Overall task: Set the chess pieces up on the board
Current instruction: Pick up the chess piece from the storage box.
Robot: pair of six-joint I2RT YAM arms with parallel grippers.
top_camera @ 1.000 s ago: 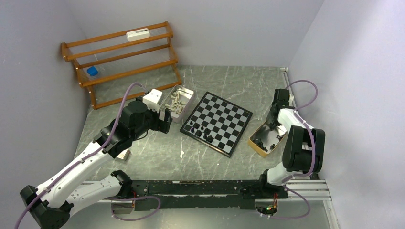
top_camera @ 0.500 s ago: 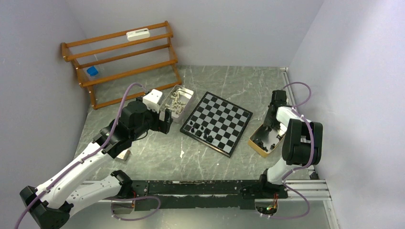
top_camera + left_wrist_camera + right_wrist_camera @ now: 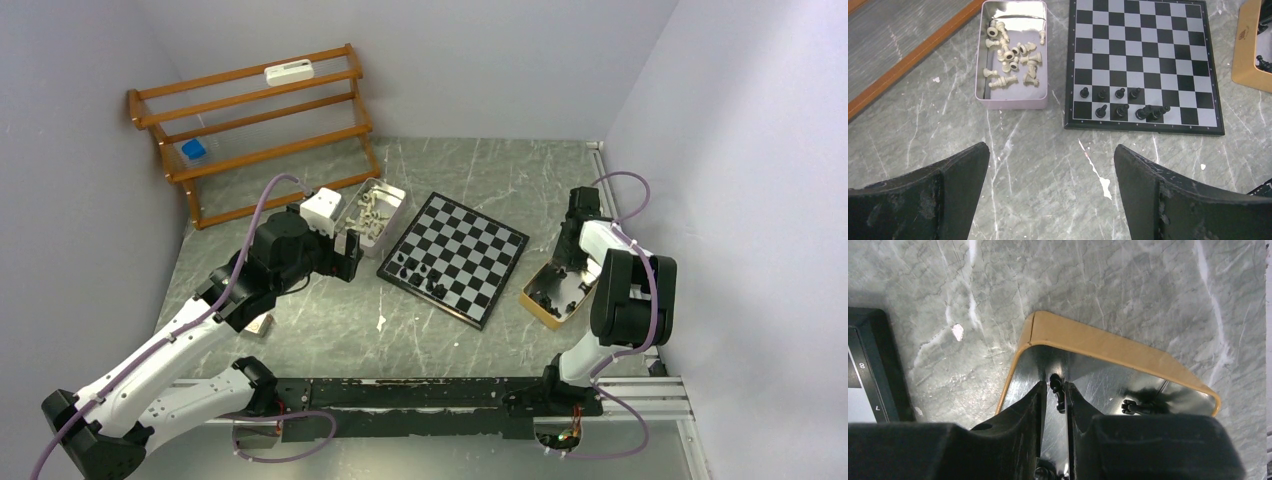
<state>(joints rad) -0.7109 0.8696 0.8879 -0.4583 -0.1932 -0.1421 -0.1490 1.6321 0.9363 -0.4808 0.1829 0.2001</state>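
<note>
Newly altered: the right arm only. Its elbow has swung inward and its wrist has edged along the tan tray (image 3: 1108,347).
- Right end effector (image 3: 1054,386): jaws drawn narrow about one black piece (image 3: 1058,396) lying in the tray, still closing and not yet clamped on it.
- Left end effector (image 3: 1050,149): unmoved, jaws wide apart, holding nothing, above the desk (image 3: 330,320) near the grey tin (image 3: 1010,102) of cream pieces (image 3: 1008,55).
- Board (image 3: 1143,55): two short rows of black pieces (image 3: 1120,111) along one edge, the rest bare.
- Meaning: probably the next black piece is about to be lifted, with most of the setup still to do.
</note>
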